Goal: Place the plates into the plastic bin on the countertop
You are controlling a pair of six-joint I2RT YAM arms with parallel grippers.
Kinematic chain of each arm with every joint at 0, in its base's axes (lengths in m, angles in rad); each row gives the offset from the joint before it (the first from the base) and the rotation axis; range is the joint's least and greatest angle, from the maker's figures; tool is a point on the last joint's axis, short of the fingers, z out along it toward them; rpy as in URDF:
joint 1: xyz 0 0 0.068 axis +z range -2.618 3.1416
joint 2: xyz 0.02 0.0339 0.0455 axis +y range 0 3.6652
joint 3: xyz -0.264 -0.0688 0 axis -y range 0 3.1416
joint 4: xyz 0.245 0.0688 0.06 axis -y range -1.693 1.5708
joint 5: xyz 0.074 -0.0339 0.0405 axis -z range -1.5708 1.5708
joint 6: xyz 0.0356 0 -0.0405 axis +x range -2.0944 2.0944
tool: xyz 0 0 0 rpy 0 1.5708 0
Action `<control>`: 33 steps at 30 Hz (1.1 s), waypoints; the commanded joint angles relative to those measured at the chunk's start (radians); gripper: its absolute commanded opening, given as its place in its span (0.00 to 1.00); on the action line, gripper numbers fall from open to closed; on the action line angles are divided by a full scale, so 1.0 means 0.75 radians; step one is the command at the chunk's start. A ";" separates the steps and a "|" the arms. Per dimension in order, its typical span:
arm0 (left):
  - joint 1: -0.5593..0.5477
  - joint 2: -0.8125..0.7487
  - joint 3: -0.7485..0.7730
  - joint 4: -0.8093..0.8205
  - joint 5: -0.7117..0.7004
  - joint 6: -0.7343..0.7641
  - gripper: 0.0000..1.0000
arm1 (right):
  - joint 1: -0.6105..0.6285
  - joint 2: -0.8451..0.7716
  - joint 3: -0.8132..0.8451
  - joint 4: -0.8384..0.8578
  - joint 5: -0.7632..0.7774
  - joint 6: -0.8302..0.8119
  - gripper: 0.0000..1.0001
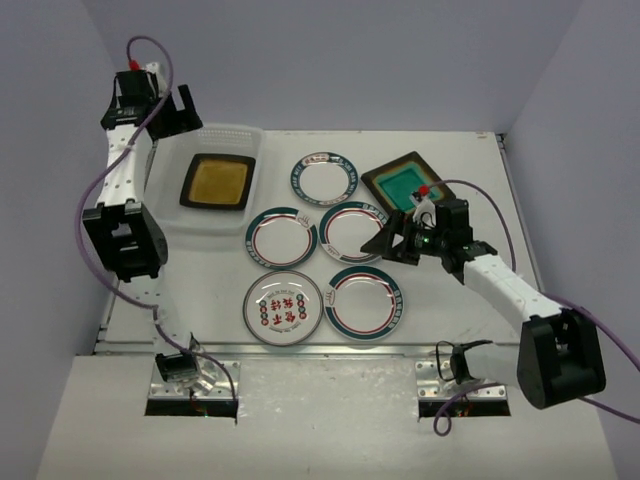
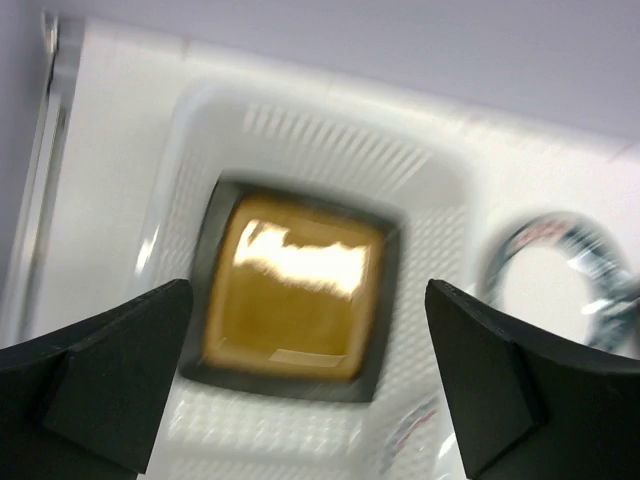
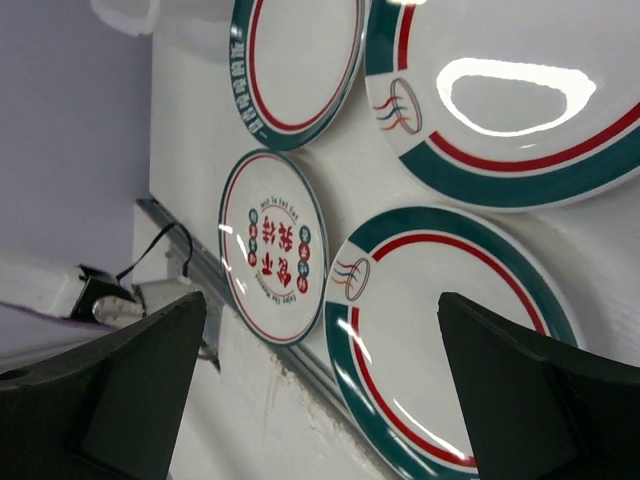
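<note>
Amber-centred square dark-brown plate point(image 1: 215, 183) sits in translucent white plastic bin point(image 1: 238, 133). Left fingers point(image 2: 110, 370), right fingers point(image 3: 530, 390): wide, empty. Advise pinching nearest teal-rimmed round white plate point(image 1: 345, 228) by rim.

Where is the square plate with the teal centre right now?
The teal square plate lies on the countertop at the back right in the top view, just right of the rearmost round plate.
</note>
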 commanded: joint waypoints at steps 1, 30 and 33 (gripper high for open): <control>0.027 -0.524 -0.411 0.340 0.233 -0.421 1.00 | -0.239 0.158 0.138 0.096 0.219 0.172 0.99; 0.018 -1.246 -1.351 0.598 0.357 -0.557 1.00 | -0.579 1.186 0.429 0.752 0.328 0.680 0.44; 0.016 -1.239 -1.353 0.604 0.367 -0.557 1.00 | -0.585 1.242 0.472 0.756 0.268 0.694 0.27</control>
